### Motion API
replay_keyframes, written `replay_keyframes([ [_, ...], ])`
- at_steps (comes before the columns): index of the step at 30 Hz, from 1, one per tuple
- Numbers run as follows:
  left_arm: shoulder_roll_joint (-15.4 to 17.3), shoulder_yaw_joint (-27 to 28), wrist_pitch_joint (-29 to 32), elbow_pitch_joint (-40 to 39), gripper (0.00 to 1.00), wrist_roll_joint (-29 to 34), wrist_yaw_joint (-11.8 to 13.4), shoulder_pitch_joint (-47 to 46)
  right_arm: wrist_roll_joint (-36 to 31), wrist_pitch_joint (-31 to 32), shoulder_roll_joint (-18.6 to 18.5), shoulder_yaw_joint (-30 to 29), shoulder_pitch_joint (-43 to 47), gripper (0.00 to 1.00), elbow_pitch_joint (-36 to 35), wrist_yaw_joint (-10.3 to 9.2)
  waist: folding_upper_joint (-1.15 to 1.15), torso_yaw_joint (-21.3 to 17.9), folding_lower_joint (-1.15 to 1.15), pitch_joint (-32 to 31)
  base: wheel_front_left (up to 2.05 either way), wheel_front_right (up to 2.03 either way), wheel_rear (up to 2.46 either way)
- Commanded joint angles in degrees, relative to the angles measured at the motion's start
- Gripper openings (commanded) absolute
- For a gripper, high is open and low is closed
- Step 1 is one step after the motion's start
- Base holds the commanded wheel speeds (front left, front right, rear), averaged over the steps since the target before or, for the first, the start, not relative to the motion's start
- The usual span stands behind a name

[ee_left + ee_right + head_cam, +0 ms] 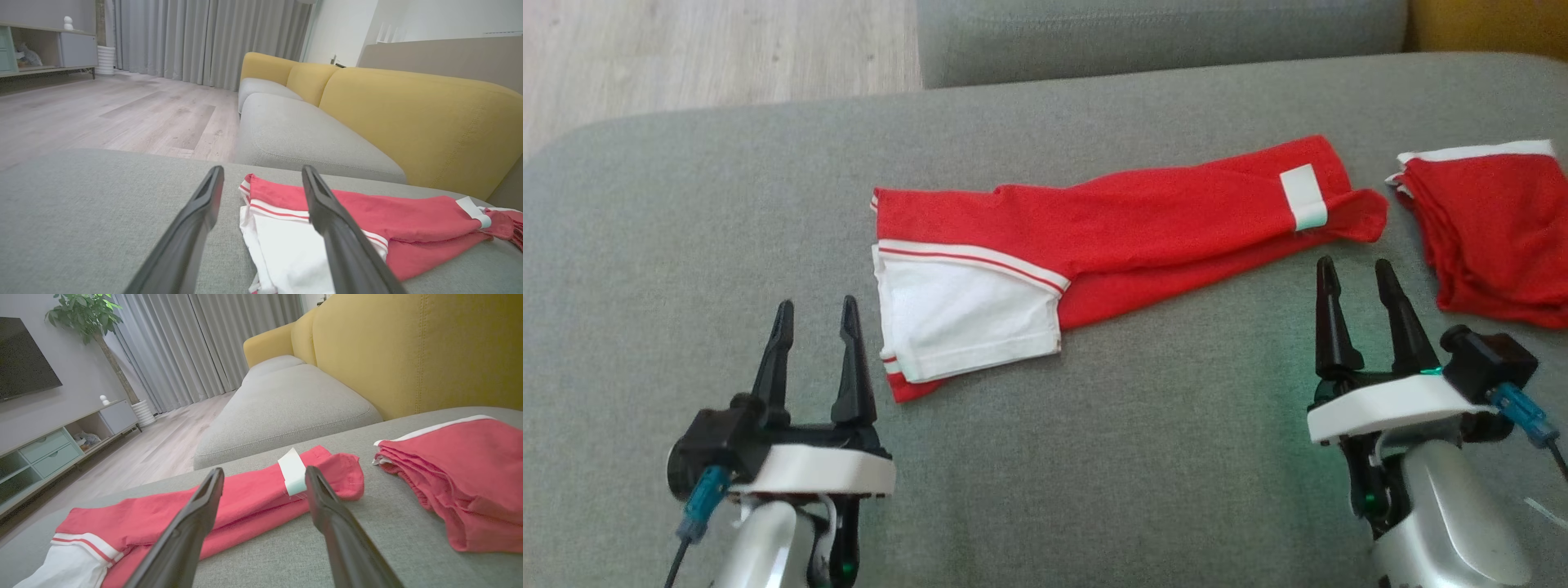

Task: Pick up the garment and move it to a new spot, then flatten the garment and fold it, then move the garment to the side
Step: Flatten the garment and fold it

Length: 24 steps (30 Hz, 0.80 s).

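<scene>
Mid sofa cushion (1094, 457), red-and-white garment (1143, 220) lies half-folded; left hand (817, 304) and right hand (1356, 263) released, empty. Pinch all layers at ends.

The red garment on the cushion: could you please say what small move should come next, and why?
Probably ease the right gripper forward onto the white-tabbed end of the red garment and close there. The garment lies as a long flat strip, not yet folded across; both grippers are open and empty, with the left gripper beside its white end.

A garment (1143, 220) lies mid-frame on a sofa cushion (686, 245), with a folded pile (1494, 229) apart at the right edge.
</scene>
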Motion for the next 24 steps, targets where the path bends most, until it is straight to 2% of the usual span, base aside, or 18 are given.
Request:
replay_keyframes([
  [1, -0.09, 2.76, -0.29, -1.49, 1.0, 1.21, -0.9, -2.55, -0.5, -0.36, 0.44, 1.12, -2.19, 1.0, -1.95, -0.05, 0.0, 0.25, 0.01, 0.97, 0.0, 0.0, 0.0],
  [4, -0.99, 3.95, -0.29, -1.07, 1.0, 2.77, -2.61, -3.83, -2.46, 0.01, 0.45, -0.01, -4.42, 1.0, -1.21, -0.05, 0.0, 0.67, 0.01, 2.76, 0.0, 0.0, 0.0],
  [7, -1.67, 4.7, -0.29, -0.5, 1.0, 4.01, -3.97, -5.2, -4.58, 2.09, 0.45, -3.54, -8.29, 1.0, 0.75, -0.05, 0.0, 1.37, 0.01, 4.96, 0.0, 0.0, 0.0],
  [11, -2.29, 5.23, -0.29, 0.18, 1.0, 5.29, -5.33, -6.84, -8.74, 5.53, 0.46, -10.66, -15.24, 1.0, 4.99, -0.05, 0.0, 2.53, 0.01, 7.69, 0.0, 0.0, 0.0],
  [12, -2.49, 5.42, -0.29, 0.44, 1.0, 5.78, -5.86, -7.58, -11.1, 8.16, 0.46, -14.57, -18.59, 1.0, 8.29, -0.05, 0.0, 3.13, 0.01, 8.9, 0.0, 0.0, 0.0],
  [17, -2.86, 5.54, -0.29, 1.32, 1.0, 6.57, -6.84, -9.27, -17.41, 12.79, 0.41, -22.98, -25.27, 1.0, 16.48, -0.05, 0.0, 4.76, 0.01, 11.08, 0.0, 0.0, 0.0],
  [24, -3.08, 5.73, -0.29, 1.75, 1.0, 7.04, -7.53, -10.36, -24.66, 14.63, -0.36, -29.2, -30.08, 1.0, 23.92, -0.05, 0.0, 5.97, 0.01, 12.72, 0.0, 0.0, 0.0],
])
